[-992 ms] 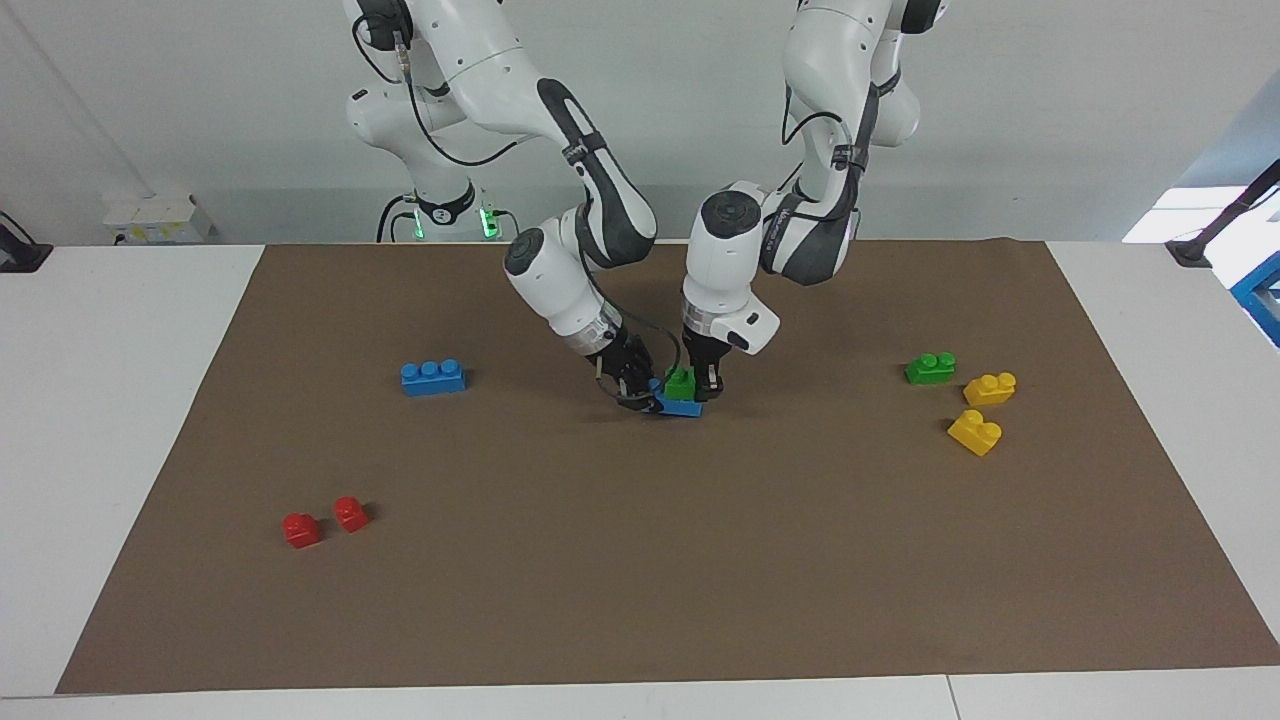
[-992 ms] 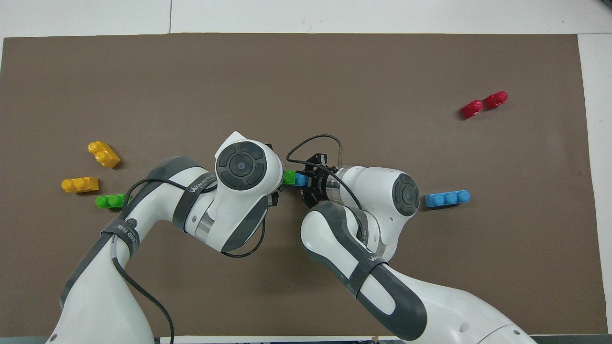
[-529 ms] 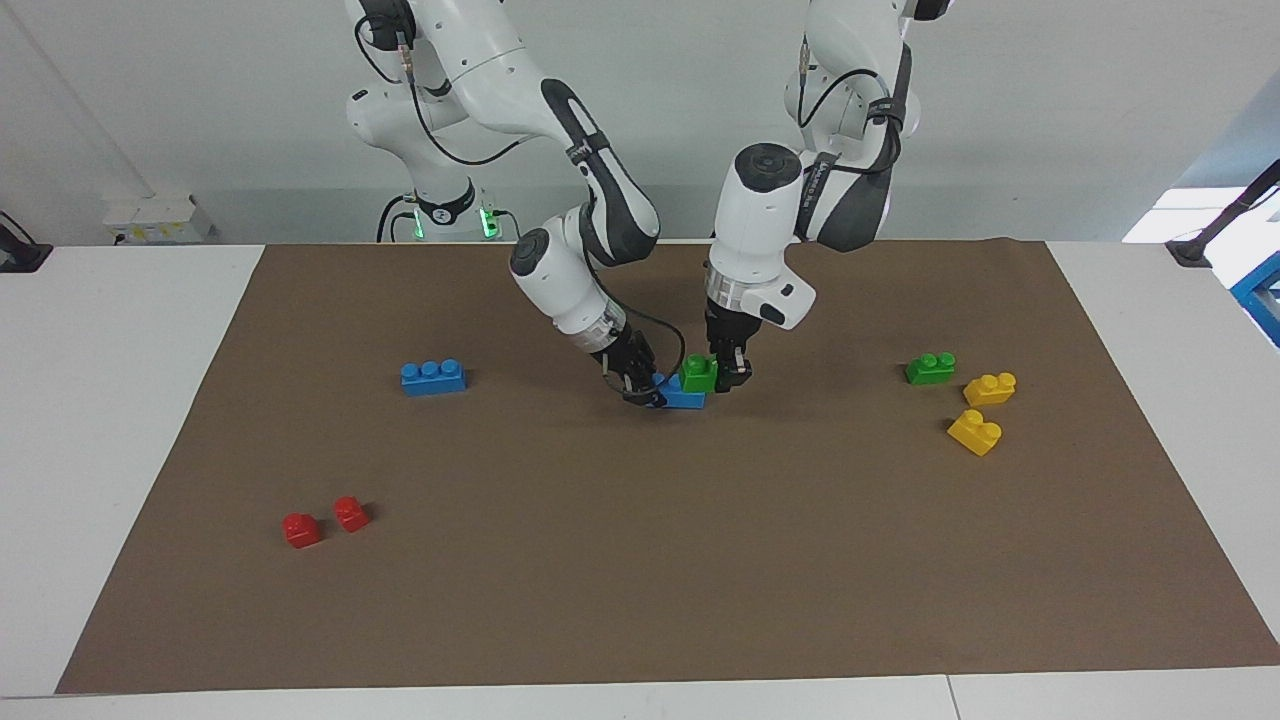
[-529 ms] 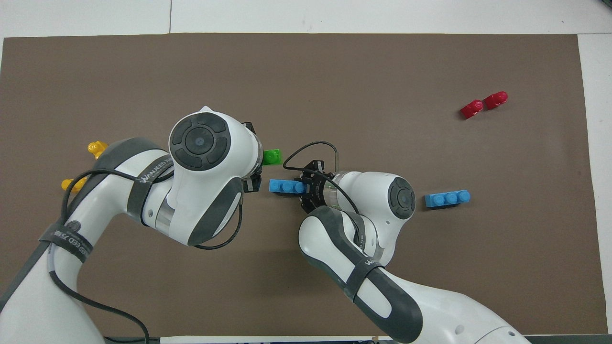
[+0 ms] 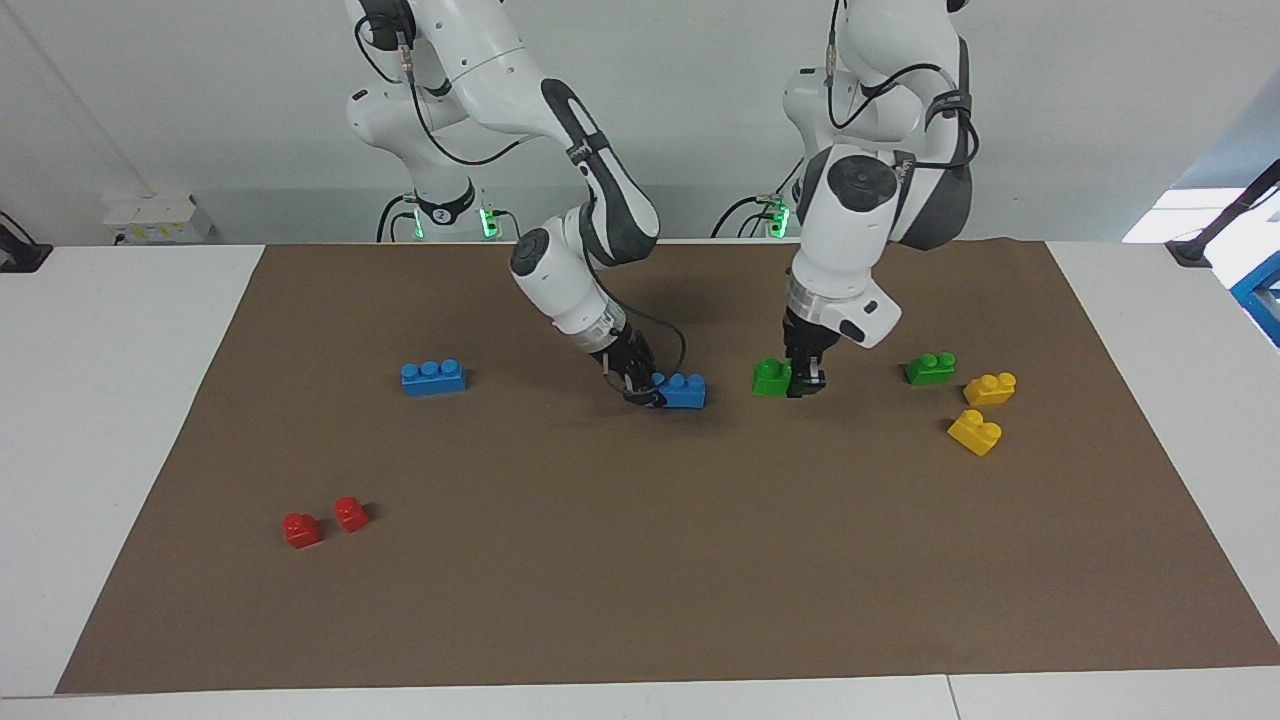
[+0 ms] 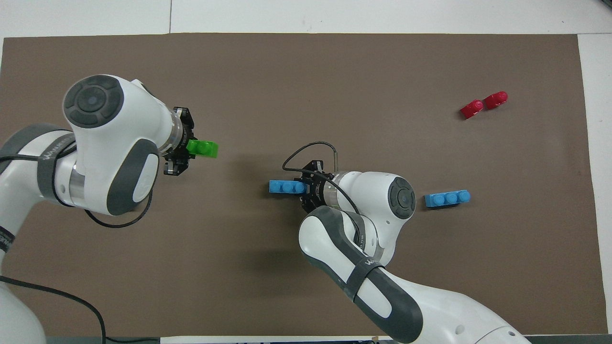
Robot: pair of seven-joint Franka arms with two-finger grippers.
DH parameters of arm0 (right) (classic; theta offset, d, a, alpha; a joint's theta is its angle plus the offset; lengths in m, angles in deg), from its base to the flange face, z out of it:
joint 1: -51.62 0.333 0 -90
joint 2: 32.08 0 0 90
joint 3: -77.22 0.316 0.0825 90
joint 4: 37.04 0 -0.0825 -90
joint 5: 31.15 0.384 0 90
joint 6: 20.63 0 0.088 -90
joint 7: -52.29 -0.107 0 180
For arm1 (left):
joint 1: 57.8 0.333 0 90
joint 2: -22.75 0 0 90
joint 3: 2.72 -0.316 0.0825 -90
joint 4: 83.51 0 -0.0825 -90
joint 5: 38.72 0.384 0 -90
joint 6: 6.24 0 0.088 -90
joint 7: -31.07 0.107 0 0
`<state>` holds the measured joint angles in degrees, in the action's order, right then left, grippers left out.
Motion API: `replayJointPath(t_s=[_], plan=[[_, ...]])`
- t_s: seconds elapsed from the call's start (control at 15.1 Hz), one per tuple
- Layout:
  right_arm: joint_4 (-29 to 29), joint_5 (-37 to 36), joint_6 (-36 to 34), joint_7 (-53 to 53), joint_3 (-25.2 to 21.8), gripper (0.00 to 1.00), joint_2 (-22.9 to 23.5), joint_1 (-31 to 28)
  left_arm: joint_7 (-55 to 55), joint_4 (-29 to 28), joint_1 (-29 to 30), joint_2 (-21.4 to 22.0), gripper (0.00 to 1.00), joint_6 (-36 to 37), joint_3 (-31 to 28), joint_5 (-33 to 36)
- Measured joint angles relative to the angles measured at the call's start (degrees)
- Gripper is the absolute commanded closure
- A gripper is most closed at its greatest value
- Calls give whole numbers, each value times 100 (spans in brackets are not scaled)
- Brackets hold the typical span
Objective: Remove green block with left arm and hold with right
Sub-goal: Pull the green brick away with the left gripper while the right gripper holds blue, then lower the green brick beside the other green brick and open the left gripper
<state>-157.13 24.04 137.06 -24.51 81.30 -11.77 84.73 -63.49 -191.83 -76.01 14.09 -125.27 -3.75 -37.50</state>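
1. Since a second ago the green block [image 5: 771, 377] has come off the blue block and travelled with the left gripper [image 5: 803, 384] toward the left arm's end of the table; the right arm has barely shifted.
2. Going across the facing view: two red blocks [image 5: 322, 522], side by side near the right arm's end, on the brown mat [image 5: 640, 560].
3. Two blue blocks, three studs each. One is a loose blue block [image 5: 433, 376] lying alone on the mat.
4. Other is the held blue block [image 5: 682, 391], mid-table, resting on the mat with the right gripper [image 5: 645, 392] clamped on its end; fingers closed tight on it.
5. Right gripper comes in slanted, low at the mat.
6. Green block is now clear of the held blue block, apart from it, pinched at one end by the left gripper; fingers closed on it. It is held well above the mat, not touching it.
7. Two green blocks total: the gripped one plus a spare green block [image 5: 930, 368] on the mat, toward the left arm's end.
8. Two yellow blocks [image 5: 982, 410] just beside the spare green one, one slightly farther from the robots than the other.
9. Overhead view: left arm hides the spare green and yellow ones; green block [image 6: 203, 148] sticks out of the left gripper [image 6: 184, 149].
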Motion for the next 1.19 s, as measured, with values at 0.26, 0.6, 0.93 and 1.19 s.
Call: replayJointPath(t_s=[0.26,0.6,0.93,1.19], plan=[[-18,3,-2,160,-1,100,-14,-9,1620,-447,733,55,100,-374,-7,0],[-44,4,-4,241,-1,100,-33,-22,3016,-955,1235,55,100,-942,-6,0],[-58,4,-3,305,-1,100,-44,-26,4038,-1101,1409,29,100,-1064,0,0],[-87,7,-3,428,-2,100,-64,-33,4519,-1325,1422,-134,100,-1479,3,0]])
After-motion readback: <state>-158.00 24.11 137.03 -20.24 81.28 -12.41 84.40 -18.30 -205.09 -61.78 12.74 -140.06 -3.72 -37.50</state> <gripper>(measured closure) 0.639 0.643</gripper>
